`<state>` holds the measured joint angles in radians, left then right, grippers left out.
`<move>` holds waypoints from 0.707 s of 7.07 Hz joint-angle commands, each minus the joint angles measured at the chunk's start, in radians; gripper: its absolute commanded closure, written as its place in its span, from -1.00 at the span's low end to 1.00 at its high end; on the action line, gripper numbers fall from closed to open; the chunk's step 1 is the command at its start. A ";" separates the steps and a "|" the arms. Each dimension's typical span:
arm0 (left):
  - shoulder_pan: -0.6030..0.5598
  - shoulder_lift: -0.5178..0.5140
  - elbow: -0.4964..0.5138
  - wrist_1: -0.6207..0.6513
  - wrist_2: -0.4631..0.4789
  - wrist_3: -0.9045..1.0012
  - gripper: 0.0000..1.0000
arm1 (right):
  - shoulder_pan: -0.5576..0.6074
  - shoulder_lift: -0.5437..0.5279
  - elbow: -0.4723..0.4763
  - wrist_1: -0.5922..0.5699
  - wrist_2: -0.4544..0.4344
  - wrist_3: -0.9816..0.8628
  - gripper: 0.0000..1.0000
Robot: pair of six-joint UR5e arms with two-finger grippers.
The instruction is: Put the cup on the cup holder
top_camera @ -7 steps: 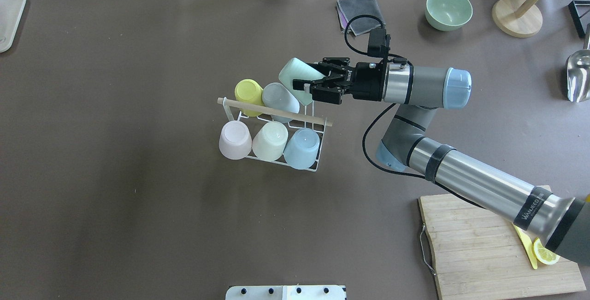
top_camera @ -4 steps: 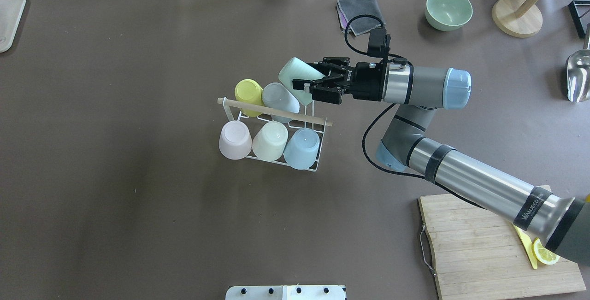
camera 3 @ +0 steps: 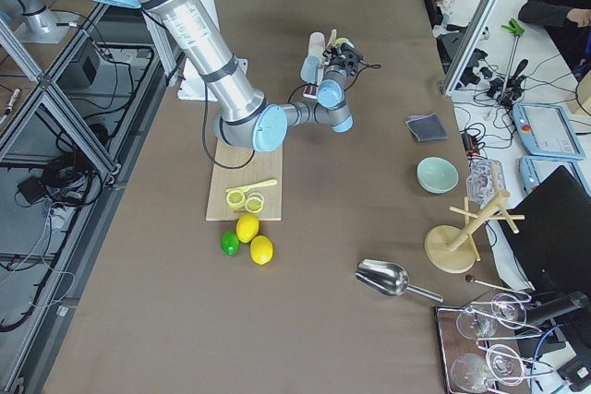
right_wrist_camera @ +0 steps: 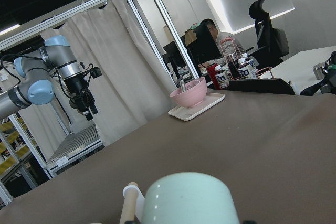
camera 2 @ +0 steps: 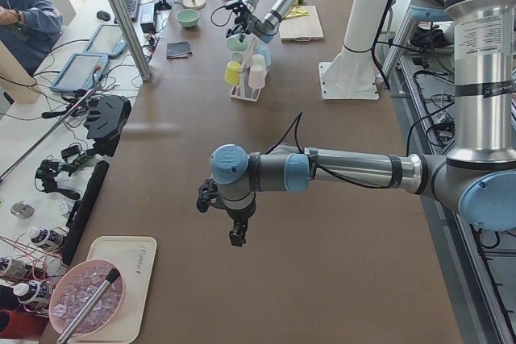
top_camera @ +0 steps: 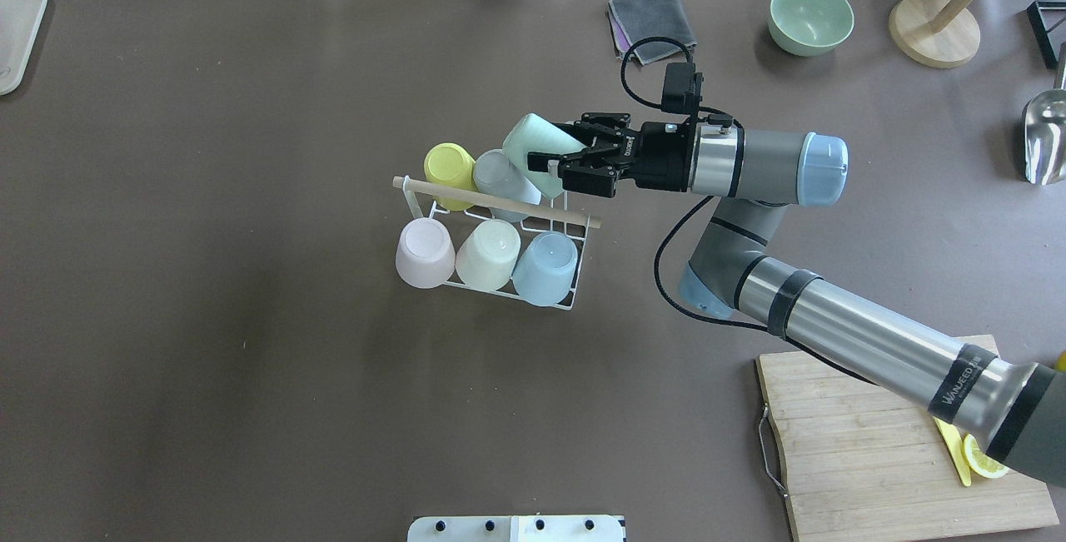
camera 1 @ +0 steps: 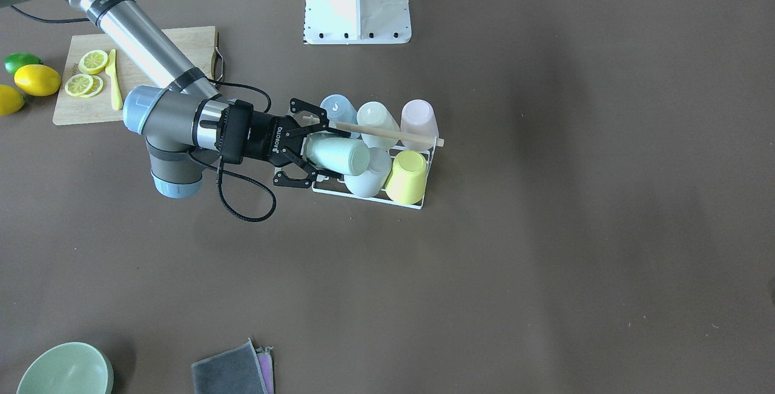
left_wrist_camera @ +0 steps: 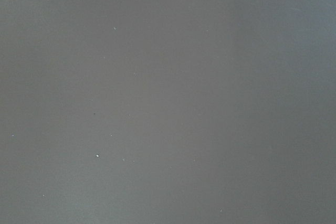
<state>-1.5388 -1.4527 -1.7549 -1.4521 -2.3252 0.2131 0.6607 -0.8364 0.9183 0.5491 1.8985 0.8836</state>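
The cup holder (top_camera: 500,203) is a white wire rack with a wooden rod, in the middle of the table; it also shows in the front view (camera 1: 387,134). Upside-down yellow (top_camera: 450,166), grey (top_camera: 500,176), pink (top_camera: 425,252), cream (top_camera: 489,253) and blue (top_camera: 545,266) cups sit on it. My right gripper (top_camera: 556,151) is shut on a mint cup (top_camera: 533,141), held tilted over the rack's far right corner against the grey cup. The mint cup also shows in the front view (camera 1: 339,155). My left gripper (camera 2: 234,231) hangs over bare table far to the left; it is open and empty.
A green bowl (top_camera: 810,16), a grey cloth (top_camera: 654,17) and a wooden stand (top_camera: 933,28) are at the far right. A metal scoop (top_camera: 1043,136) lies at the right edge. A cutting board (top_camera: 883,442) with lemon slices is near right. A tray (top_camera: 12,34) is far left.
My right gripper has hardly moved with the mint cup, which still leans close to the grey cup.
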 commanded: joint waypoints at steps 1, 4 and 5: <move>-0.001 0.003 0.002 -0.001 0.001 -0.001 -0.97 | 0.000 -0.010 0.005 0.000 -0.001 0.001 0.17; 0.000 -0.002 -0.005 -0.001 0.001 -0.001 -0.97 | 0.007 -0.026 0.022 0.002 -0.015 0.008 -1.00; 0.000 -0.002 -0.009 -0.001 0.001 0.000 -0.97 | 0.011 -0.026 0.022 0.000 -0.016 0.009 -1.00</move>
<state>-1.5388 -1.4533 -1.7592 -1.4527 -2.3240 0.2124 0.6670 -0.8607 0.9384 0.5503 1.8850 0.8899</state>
